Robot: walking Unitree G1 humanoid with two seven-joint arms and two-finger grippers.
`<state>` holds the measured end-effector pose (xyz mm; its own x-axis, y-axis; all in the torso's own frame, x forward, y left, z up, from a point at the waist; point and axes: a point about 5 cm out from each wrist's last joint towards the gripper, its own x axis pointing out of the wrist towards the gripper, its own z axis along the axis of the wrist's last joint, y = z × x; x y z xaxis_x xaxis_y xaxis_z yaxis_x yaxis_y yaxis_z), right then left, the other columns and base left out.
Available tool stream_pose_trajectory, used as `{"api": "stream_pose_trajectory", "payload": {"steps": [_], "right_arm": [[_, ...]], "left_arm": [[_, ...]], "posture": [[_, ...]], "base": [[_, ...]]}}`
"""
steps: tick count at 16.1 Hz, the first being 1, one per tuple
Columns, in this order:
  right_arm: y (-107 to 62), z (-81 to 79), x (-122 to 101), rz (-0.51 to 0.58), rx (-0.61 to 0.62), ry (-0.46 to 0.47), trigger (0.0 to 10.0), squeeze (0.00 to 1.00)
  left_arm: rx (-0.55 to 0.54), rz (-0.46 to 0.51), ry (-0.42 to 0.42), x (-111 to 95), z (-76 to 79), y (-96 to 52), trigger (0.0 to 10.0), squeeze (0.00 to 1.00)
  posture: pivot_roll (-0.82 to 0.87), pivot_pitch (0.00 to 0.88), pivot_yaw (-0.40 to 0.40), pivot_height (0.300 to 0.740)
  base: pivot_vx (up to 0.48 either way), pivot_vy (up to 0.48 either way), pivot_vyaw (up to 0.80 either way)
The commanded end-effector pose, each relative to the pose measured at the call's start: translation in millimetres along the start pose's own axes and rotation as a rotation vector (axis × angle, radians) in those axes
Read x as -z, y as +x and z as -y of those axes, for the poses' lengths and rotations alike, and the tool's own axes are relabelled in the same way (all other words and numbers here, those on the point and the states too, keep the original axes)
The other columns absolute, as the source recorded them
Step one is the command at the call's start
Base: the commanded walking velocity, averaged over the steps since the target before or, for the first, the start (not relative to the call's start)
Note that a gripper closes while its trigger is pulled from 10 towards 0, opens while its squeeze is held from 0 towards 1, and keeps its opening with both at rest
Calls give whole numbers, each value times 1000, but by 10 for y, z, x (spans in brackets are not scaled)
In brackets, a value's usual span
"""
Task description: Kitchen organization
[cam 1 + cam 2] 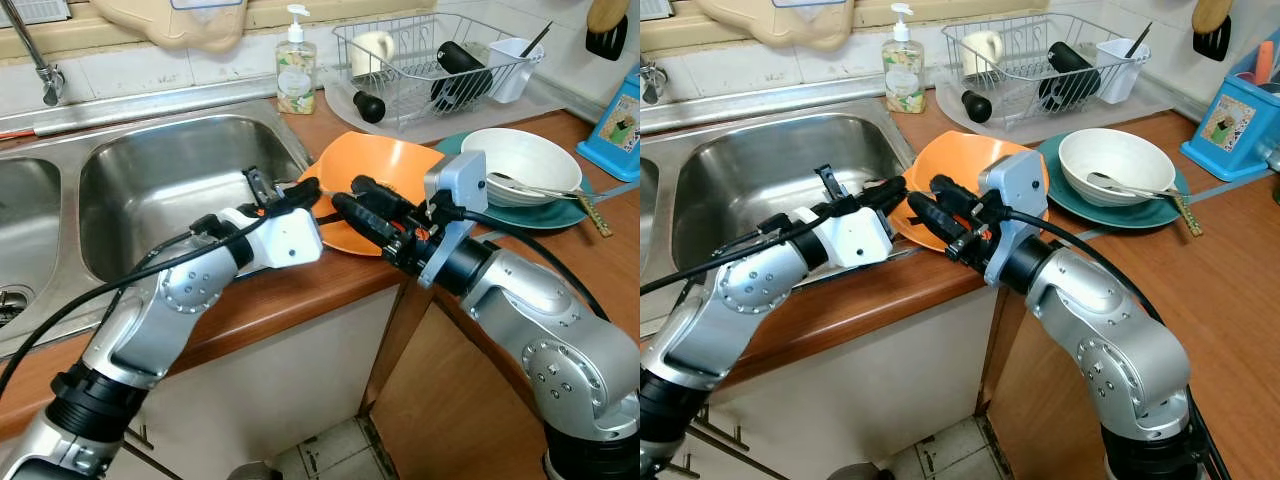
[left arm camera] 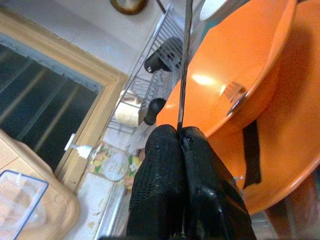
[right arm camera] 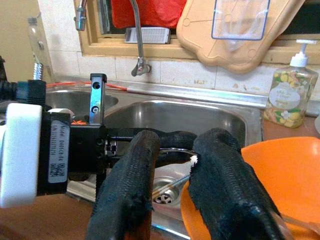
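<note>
While both arms meet over the near edge of the wooden counter [image 1: 300,290], the orange plate [image 1: 385,175] lies flat at the right rim of the steel sink [image 1: 170,190], an orange bowl on it. The left hand [image 1: 300,192] reaches in from the sink side and, in its wrist view, its two black fingers [image 2: 165,175] are pressed flat together on a thin metal utensil, so it is closed on that; this pinch looks like what holds the utensil up. The right hand [image 1: 930,205] comes from the counter side with its fingers [image 3: 225,185] spread apart, empty, one hanging before the plate's edge and the other toward the sink, probably placed around the utensil's other end for a handover. A small round shiny thing lies in the orange bowl's hollow; what it is cannot be told. Just right of the plate stands a white bowl [image 1: 520,160] with a spoon [image 1: 535,187] in it, stacked on a teal plate [image 1: 540,212]. Farther back a wire dish rack [image 1: 430,65] holds a mug and dark utensils, and a soap bottle [image 1: 296,70] stands by the sink's far corner. My guess is that the utensil is passing between the hands.
</note>
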<state>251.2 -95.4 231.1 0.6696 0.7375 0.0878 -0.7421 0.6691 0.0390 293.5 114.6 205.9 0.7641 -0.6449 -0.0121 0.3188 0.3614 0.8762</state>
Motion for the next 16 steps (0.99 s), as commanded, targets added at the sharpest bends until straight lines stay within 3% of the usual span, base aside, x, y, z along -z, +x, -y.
{"api": "stream_pose_trajectory", "payload": {"steps": [1,4,5,7,9,10,11,12,13,16], "right_arm": [[8,-14,-49,17,-2,-31,10000,0],[3,-10,-43,8,2,-44,10000,0],[-6,-13,-31,-4,-3,-48,10000,0],[-27,-24,5,-48,-30,-73,10000,0],[-37,-33,20,-69,-46,-87,10000,0],[-46,-34,40,-93,-54,-103,10000,0],[-48,-33,46,-100,-56,-108,10000,0],[-61,-33,72,-119,-61,-131,10000,0],[-63,-37,89,-127,-63,-140,10000,0],[-61,-52,107,-142,-75,-155,10000,0]], "left_arm": [[-41,-49,15,106,-132,-22,0,0],[-62,-107,19,248,-210,-53,0,0],[-57,-156,29,369,-242,-65,0,0],[4,-344,34,834,-311,-66,0,0],[36,-423,25,1002,-327,-45,0,0],[63,-487,13,1118,-338,-26,667,0],[73,-506,10,1154,-341,-20,667,0],[97,-568,-12,1277,-328,14,3137,0],[146,-610,-42,1351,-260,24,10000,0],[239,-690,-75,1463,-114,20,10000,0]], "posture": [[-32,0,29,740],[-35,0,31,740],[-36,0,31,740],[-50,0,33,740],[-51,0,34,740],[-53,0,38,740],[-53,0,38,740],[-53,0,38,740],[-54,0,40,740],[-58,0,42,740]], "base": [[0,0,0],[0,0,0],[0,0,0],[0,0,0],[0,0,0],[0,0,0],[0,0,0],[0,0,0],[0,0,0],[0,0,0]]}}
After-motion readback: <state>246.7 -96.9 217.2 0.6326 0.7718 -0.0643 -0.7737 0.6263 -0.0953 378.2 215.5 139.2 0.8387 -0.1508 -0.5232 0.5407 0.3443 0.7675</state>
